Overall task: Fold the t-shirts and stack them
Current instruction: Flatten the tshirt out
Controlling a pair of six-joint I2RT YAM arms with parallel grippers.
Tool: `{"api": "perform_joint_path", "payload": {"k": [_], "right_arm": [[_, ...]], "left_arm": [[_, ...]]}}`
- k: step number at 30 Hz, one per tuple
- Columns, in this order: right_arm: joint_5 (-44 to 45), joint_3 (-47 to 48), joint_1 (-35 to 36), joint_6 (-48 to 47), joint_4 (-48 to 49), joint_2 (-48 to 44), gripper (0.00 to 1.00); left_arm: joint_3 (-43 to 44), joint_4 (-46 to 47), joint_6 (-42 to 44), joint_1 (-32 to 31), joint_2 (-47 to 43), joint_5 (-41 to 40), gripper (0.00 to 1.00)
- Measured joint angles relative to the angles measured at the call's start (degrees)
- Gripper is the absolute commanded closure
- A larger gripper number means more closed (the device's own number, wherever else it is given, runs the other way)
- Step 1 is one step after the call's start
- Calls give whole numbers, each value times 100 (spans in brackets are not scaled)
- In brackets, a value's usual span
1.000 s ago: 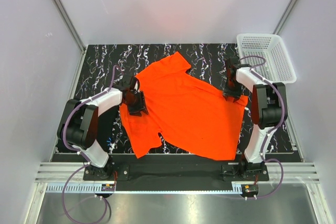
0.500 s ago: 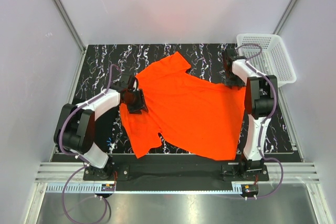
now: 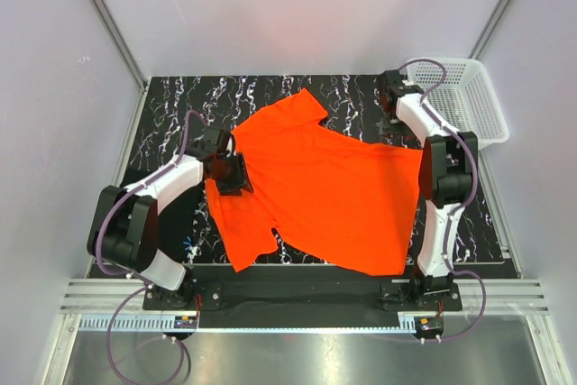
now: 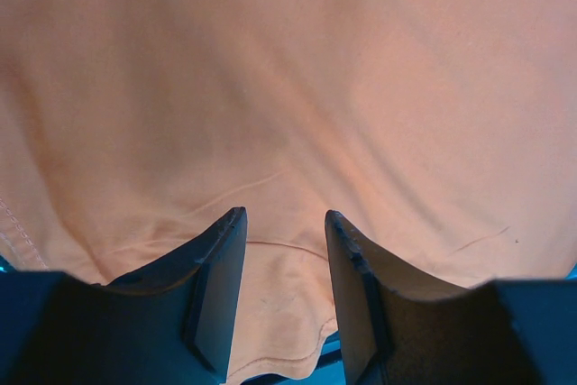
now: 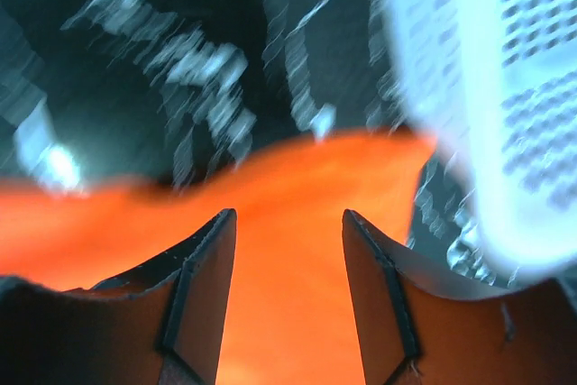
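One orange-red t-shirt (image 3: 315, 187) lies spread flat on the black marbled mat (image 3: 176, 105). My left gripper (image 3: 233, 173) is low at the shirt's left edge. In the left wrist view it (image 4: 284, 223) is open, with the cloth (image 4: 288, 87) and its hem lying between the jaws. My right gripper (image 3: 391, 119) is at the shirt's far right corner, next to the basket. In the right wrist view it (image 5: 288, 223) is open above the orange cloth (image 5: 288, 196), holding nothing.
A white mesh basket (image 3: 469, 101) stands at the back right corner, just right of my right gripper; it also shows in the right wrist view (image 5: 505, 87). Grey walls close in the mat on three sides.
My right arm has stretched toward the far edge, and its gripper has moved back along the shirt's right side toward the basket. The left gripper has stayed at the shirt's left edge.
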Motion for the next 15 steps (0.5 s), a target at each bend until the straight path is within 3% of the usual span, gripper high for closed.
{"api": "perform_joint_path", "payload": {"k": [8,15], "right_arm": [[-1421,-1663,931,483,-146,-1768,41],[-1895,-2485,798,844,-76,-1703,39]], "left_arm": [[46,-76,181,0,221,-13,55],[87,-267,225,0,116,-160,54]]}}
